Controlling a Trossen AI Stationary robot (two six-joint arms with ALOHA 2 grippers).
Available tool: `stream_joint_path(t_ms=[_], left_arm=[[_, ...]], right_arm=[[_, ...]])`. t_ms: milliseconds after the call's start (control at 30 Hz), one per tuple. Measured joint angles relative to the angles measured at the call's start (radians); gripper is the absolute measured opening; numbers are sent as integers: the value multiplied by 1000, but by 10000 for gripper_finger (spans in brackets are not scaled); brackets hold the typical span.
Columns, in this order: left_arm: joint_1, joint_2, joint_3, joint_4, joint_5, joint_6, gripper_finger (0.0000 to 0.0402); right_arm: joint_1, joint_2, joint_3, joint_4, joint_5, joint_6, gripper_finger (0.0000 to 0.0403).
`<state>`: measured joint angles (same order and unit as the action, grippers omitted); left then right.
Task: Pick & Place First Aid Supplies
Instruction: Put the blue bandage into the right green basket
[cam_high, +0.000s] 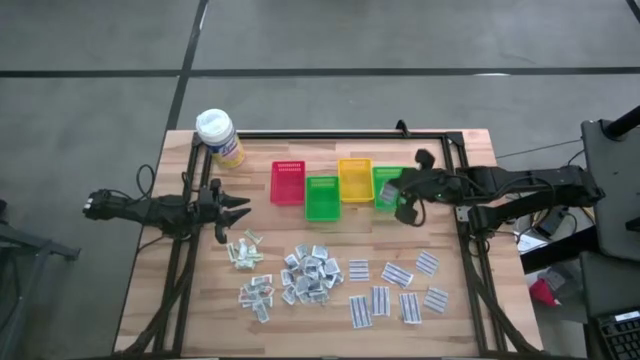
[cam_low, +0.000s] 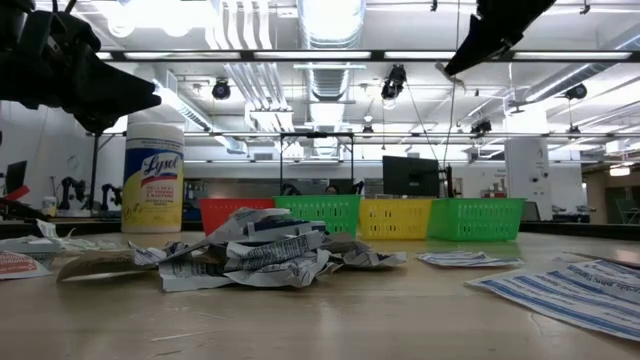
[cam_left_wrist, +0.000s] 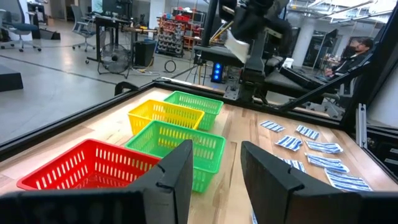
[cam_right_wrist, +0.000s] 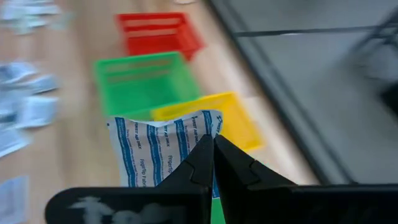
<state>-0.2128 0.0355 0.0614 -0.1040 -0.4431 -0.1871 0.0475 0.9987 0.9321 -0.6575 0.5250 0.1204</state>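
Observation:
The first aid supplies lie in loose piles on the wooden table: pale sachets (cam_high: 243, 250), silvery wrappers (cam_high: 308, 275) and blue-striped white strips (cam_high: 395, 290). My right gripper (cam_high: 402, 203) hangs in the air beside the right-hand green bin (cam_high: 386, 186), shut on one blue-striped packet (cam_right_wrist: 158, 146). My left gripper (cam_high: 236, 210) waits at the table's left, pointing level toward the bins, its fingers (cam_left_wrist: 180, 174) open with nothing between them. My right gripper pinches the blue-striped packet between its two fingers at one edge (cam_right_wrist: 198, 140); the rest of the packet sticks out past the fingertips. The fingers slant down from the table's right. The packet is lifted clear, high over the bins.
Red (cam_high: 288, 183), green (cam_high: 321, 198), yellow (cam_high: 355, 180) and a second green bin stand in a row at the table's far middle. A wipes canister (cam_high: 220, 137) stands at the far left corner. A dark frame rail (cam_high: 330, 134) runs round the table.

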Motion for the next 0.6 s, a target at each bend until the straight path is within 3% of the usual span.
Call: stream_joint_path(t_ms=[200,600], left_arm=[[0,0,0,0,0,0,131],[0,0,0,0,0,0,131]], right_arm=[[-7,25,0,-14,155,-8,8],[-138,175,-1,-106,148,-42,8]])
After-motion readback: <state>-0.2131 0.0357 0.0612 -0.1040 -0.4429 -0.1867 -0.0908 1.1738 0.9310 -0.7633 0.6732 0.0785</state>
